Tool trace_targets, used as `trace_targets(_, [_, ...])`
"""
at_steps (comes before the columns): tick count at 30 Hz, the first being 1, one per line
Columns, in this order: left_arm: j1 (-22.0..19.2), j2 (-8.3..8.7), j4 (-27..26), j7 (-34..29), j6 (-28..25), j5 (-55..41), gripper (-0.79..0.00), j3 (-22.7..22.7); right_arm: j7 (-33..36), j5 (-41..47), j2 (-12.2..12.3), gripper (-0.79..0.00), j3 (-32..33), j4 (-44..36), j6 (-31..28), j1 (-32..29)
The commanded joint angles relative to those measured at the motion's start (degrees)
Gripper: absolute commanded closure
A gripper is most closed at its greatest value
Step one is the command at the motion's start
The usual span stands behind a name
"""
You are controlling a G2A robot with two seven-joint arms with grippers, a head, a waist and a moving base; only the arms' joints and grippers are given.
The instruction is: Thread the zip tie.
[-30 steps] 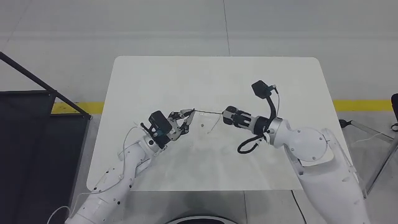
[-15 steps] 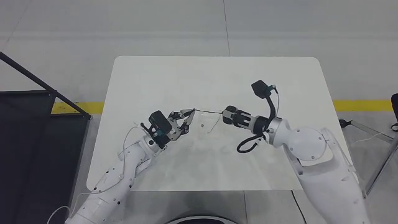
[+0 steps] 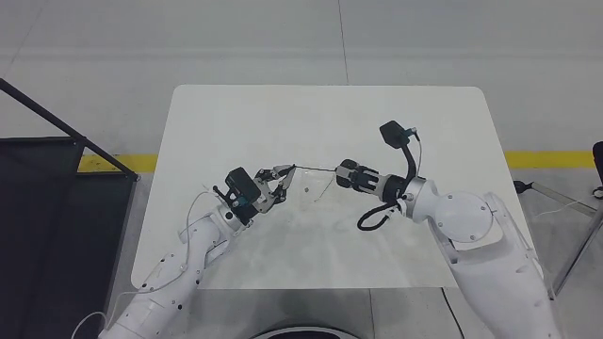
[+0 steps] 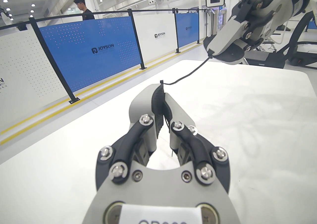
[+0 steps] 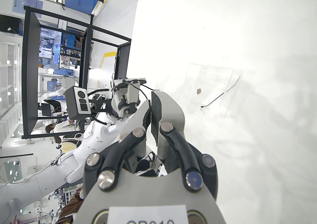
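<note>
A white table (image 3: 236, 122) is seen from above, occupying the middle of the frame. Just left of centre, the left gripper (image 3: 289, 170) is held above the tabletop, its fingers pressed together on one end of a thin black zip tie (image 3: 316, 169). From there the zip tie is stretched through the air, almost level, toward the right of the frame. Its other end is pinched between the closed fingers of the right gripper (image 3: 341, 172), just right of centre. The two grippers are pointed at each other, tip toward tip, and are joined only by the strand. In the left wrist view a small bend is seen in the strand close to the left gripper's tips. On the table under the strand, between the two grippers, a clear plastic bag (image 5: 213, 78) is laid flat. A loose black tie (image 5: 220, 97) is seen at the bag; whether it lies inside or on top cannot be told.
</note>
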Motion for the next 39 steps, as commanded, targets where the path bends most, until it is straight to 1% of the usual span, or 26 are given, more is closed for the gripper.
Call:
trace_targets(1, [0.0,0.0,0.0,0.0,0.0,0.0,0.0,0.0,-0.04,-0.03,0.01,0.0,-0.01,0.01,0.06,0.01])
trace_targets(15, [0.0,0.0,0.0,0.0,0.0,0.0,0.0,0.0,-0.75,1.31,-0.08,0.0,-0.37,0.61,0.04,0.54])
trace_targets(39, [0.0,0.0,0.0,0.0,0.0,0.0,0.0,0.0,0.32,1.04,0.26,0.0,-0.08,0.29,0.44,0.38])
